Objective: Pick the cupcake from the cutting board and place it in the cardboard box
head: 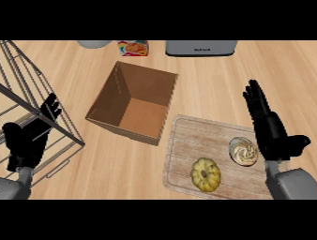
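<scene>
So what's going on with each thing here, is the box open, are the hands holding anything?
cardboard box: open on top, nothing inside.
cupcake: upright on the cutting board, untouched.
cutting board: flat on the counter, beside the box.
small yellow-green pumpkin: lying on the board.
right hand: fingers straight, holding nothing, beside the cupcake.
left hand: open, holding nothing, behind the wire rack.

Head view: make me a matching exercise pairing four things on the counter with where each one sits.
Things:
1. cupcake
2. cardboard box
3. wire rack
4. small yellow-green pumpkin

Places:
A. at the view's left edge, in front of the left hand
B. on the cutting board, beside the right hand
C. on the board's near part
D. mid-counter, open and upright

Pairs: 1-B, 2-D, 3-A, 4-C
</scene>
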Available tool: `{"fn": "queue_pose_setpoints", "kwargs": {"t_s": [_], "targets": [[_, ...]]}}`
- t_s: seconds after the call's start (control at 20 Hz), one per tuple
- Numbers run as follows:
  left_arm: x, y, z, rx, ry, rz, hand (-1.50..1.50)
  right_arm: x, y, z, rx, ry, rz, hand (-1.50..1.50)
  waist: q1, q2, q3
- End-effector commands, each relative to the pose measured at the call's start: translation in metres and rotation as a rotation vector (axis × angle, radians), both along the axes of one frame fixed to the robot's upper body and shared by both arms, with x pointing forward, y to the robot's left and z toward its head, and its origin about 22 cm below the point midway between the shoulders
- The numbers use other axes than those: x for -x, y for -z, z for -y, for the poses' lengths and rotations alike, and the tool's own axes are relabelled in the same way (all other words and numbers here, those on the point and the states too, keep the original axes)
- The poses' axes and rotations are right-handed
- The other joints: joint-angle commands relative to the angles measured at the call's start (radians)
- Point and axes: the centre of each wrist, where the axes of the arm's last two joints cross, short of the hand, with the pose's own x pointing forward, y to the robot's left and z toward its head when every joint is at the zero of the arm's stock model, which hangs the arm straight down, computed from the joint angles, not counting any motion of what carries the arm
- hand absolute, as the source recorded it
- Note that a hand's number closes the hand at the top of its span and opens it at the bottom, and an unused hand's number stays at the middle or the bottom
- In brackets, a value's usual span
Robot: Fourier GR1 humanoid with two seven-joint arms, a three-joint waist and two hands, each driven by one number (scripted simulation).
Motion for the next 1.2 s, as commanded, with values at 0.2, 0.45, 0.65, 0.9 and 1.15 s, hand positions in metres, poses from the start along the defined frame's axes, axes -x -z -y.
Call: {"fn": "queue_pose_setpoints", "kwargs": {"t_s": [0.2, 0.45, 0.65, 0.9, 1.15], "targets": [[0.007, -0.012, -0.003, -0.176, -0.031, 0.091, 0.0, -0.028, -0.078, 0.03, -0.028, 0.197, 0.315, -1.5, 0.006, 0.033, -0.009], [0.024, 0.008, 0.003, -0.124, -0.023, 0.034, 0.0, -0.009, -0.012, 0.055, 0.15, 0.697, 0.078, -1.5, -0.014, 0.037, -0.011], [0.02, -0.003, -0.006, -0.136, -0.004, 0.038, 0.0, 0.016, 0.0, 0.038, 0.116, 0.703, 0.178, -1.5, -0.001, 0.036, -0.009], [0.02, 0.008, 0.004, -0.154, 0.003, 0.05, 0.0, 0.038, -0.002, 0.059, 0.44, 0.537, 0.019, -1.5, -0.005, 0.034, -0.013], [0.012, 0.0, -0.007, -0.13, -0.001, 0.046, 0.0, 0.04, -0.039, 0.097, 0.719, 0.419, -0.183, -1.5, -0.004, 0.033, -0.017]]}}
